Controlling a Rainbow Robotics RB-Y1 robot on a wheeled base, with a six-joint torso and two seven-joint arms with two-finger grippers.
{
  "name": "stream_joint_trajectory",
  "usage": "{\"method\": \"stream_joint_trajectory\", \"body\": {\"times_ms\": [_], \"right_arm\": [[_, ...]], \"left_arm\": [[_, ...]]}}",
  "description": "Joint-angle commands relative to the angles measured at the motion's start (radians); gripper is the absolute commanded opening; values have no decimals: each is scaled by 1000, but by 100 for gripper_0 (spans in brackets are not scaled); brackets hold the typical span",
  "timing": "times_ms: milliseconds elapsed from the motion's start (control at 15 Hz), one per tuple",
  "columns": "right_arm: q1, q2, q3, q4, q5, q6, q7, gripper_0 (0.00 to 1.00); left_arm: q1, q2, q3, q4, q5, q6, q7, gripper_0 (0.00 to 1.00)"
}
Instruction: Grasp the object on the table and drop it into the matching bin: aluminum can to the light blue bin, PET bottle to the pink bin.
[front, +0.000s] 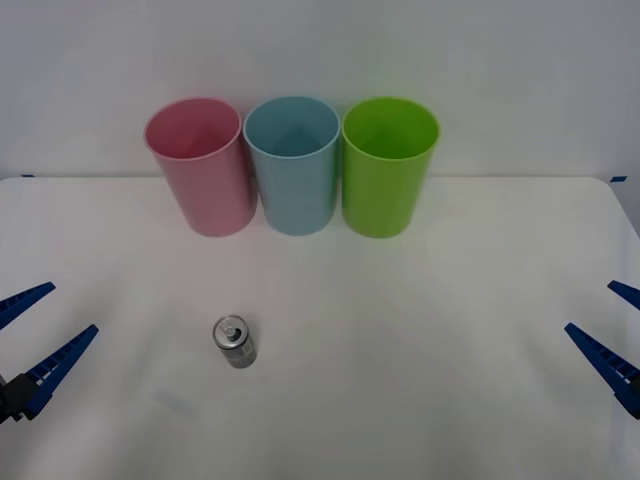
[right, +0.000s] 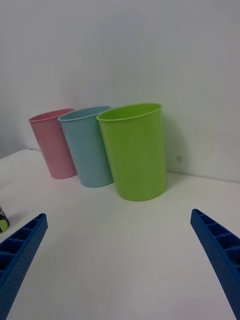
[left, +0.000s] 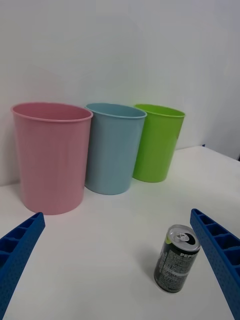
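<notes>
Your front view looks down from above on the table (front: 420, 330). Both wrist views sit low near it, facing the wall; all three share the pink bin (front: 200, 165), light blue bin (front: 293, 165) and lime green bin (front: 388, 165).

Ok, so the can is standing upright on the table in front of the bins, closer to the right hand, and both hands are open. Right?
Not quite. The can stands upright on the table in front of the bins, but closer to the left hand, not the right hand; the front view shows this. Both hands are open.
</notes>
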Motion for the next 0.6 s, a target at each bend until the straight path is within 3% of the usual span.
{"method": "stream_joint_trajectory", "body": {"times_ms": [67,600], "right_arm": [[0,0,0,0,0,0,0,100],[0,0,0,0,0,0,0,100]], "left_arm": [[0,0,0,0,0,0,0,100],[41,-1,-24,23,1,-2,-15,100]]}}
